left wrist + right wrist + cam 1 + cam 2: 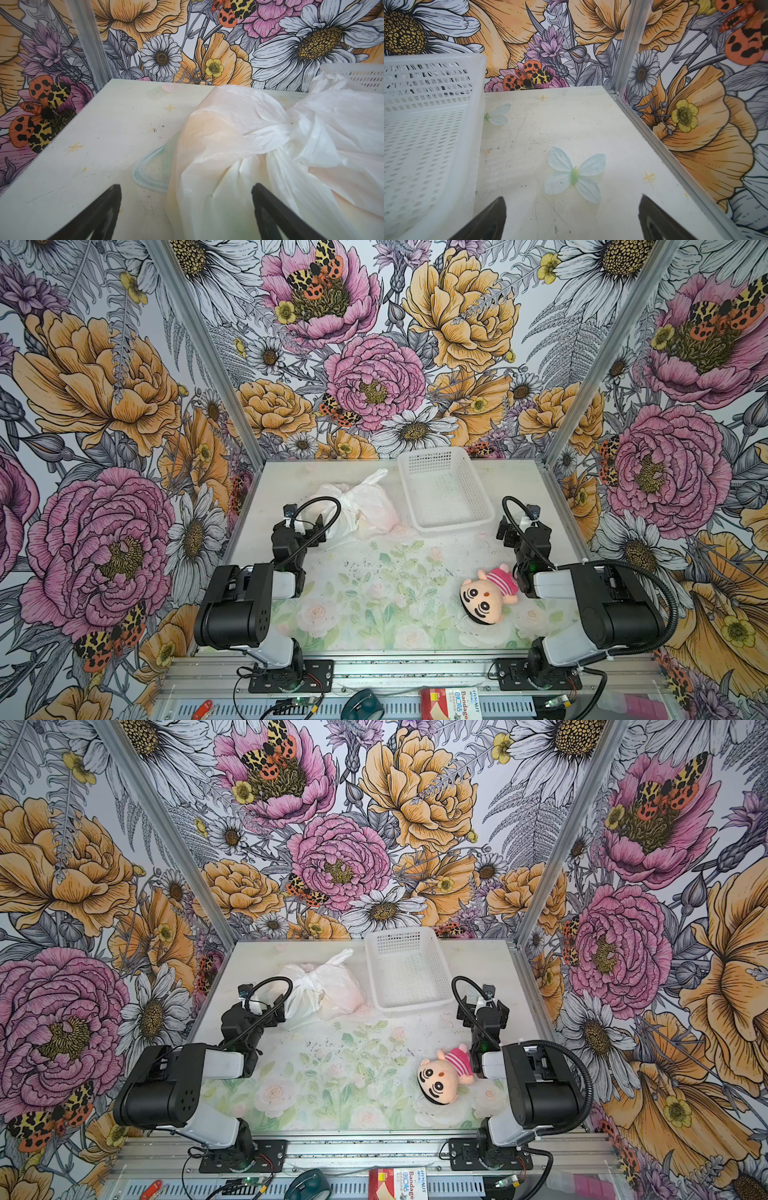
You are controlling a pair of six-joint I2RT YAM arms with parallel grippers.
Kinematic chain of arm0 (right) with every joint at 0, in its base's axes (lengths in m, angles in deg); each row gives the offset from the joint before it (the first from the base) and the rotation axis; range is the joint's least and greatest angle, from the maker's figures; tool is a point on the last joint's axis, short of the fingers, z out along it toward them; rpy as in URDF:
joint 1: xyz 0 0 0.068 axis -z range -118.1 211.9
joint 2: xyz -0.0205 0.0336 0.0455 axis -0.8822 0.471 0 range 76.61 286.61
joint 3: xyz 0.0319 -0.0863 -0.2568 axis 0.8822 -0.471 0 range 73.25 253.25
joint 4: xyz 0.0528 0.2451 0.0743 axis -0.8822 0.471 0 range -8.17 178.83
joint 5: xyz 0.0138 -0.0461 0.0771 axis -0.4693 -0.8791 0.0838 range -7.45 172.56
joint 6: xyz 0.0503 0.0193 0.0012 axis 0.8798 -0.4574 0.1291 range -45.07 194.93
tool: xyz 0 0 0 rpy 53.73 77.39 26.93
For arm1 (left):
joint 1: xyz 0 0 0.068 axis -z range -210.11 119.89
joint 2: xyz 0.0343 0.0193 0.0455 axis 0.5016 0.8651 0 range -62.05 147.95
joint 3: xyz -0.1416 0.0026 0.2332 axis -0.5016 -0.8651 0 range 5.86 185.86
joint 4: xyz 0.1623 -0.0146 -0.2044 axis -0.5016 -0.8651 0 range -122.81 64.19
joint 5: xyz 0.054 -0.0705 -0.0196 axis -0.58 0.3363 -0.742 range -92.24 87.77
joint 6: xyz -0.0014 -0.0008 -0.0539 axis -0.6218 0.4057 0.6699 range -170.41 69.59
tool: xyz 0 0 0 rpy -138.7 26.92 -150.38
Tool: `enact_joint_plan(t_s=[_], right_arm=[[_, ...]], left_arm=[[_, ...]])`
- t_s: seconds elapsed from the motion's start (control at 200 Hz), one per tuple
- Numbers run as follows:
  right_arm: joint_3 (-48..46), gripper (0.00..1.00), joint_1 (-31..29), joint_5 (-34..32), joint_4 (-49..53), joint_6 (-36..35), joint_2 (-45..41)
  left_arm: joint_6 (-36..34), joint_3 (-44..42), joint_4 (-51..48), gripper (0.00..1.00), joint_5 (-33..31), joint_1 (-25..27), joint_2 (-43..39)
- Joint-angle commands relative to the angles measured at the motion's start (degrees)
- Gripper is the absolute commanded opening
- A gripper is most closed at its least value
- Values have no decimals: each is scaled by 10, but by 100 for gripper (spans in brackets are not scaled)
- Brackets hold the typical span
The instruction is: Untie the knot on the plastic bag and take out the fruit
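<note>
Note the plastic bag [239, 149]: thin translucent white film, crinkled, with a soft sheen. At the knot [287, 124] you see the film bunched into tight creases. The basket [436, 58] is rigid white plastic, perforated and slightly glossy. The table [571, 124] shows you a smooth printed sheet, scuffed and speckled. The doll [486, 599] is matt plush cloth. The corner post [627, 45] is brushed metal. On the left gripper [186, 185] you find matt black fingers [101, 212].

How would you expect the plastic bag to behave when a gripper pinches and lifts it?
The plastic bag looks thin and crinkled, so probably floppy, stretching before it rises. Its bulging, tinted body hints it is filled, so it may sag and swing.
</note>
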Motion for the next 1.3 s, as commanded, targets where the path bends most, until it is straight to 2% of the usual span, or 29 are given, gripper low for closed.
enact_joint_plan(t_s=[0.0, 0.075, 0.14, 0.23, 0.295, 0.345, 0.415, 0.535, 0.555, 0.6, 0.641, 0.681, 0.726, 0.786, 0.886, 0.956, 1.036, 1.096, 1.141, 1.196, 1.241, 1.296], right_arm=[[8, 99, -5, -2, -12, -6, 3], [4, 99, -6, -4, -19, -8, 0], [-1, 99, -15, -43, -5, -7, -33], [31, 100, -19, -87, 131, 9, -121], [37, 99, -19, -109, 159, 25, -166], [25, 100, -18, -122, 152, 41, -194], [12, 99, -16, -142, 153, 90, -235], [22, 100, -2, -71, 204, 180, -314], [32, 100, 1, -52, 230, 192, -326], [63, 100, 6, 2, 282, 188, -349], [93, 99, 11, 56, 346, 172, -369], [106, 99, 14, 86, 396, 168, -385], [89, 99, 15, 92, 380, 193, -406], [72, 99, 27, 90, 380, 299, -433], [69, 100, 44, 259, 274, 348, -427], [116, 99, 39, 322, 275, 376, -401], [175, 99, 12, 317, 358, 382, -382], [200, 100, -19, 295, 421, 336, -381], [197, 100, -48, 254, 454, 304, -391], [157, 99, -79, 215, 436, 273, -408], [133, 100, -94, 175, 430, 285, -422], [136, 99, -95, 191, 427, 280, -425]], left_arm=[[-7, 8, 5, 99, 1, 3, -2], [-8, 6, 8, 99, 1, 3, -3], [-6, -2, 2, 99, -10, 5, -32], [2, 33, -148, 99, -100, 22, -142], [10, 65, -243, 98, -125, 35, -210], [15, 65, -260, 99, -157, 50, -250], [59, 51, -260, 99, -163, 58, -302], [183, 74, -335, 99, -133, 50, -382], [207, 87, -365, 98, -109, 47, -393], [236, 120, -445, 99, -54, 38, -409], [232, 135, -467, 99, -1, 34, -416], [253, 144, -492, 99, 9, 33, -424], [287, 138, -510, 99, -6, 33, -438], [338, 115, -501, 99, -14, 19, -463], [403, 86, -464, 99, 9, -17, -496], [423, 103, -514, 99, -26, -18, -509], [430, 107, -532, 98, -37, -19, -511], [418, 118, -540, 99, -23, -19, -499], [410, 125, -546, 99, -10, -19, -485], [406, 129, -544, 99, 2, -18, -464], [405, 135, -543, 98, 9, -15, -443], [403, 147, -543, 97, 22, -12, -410]])
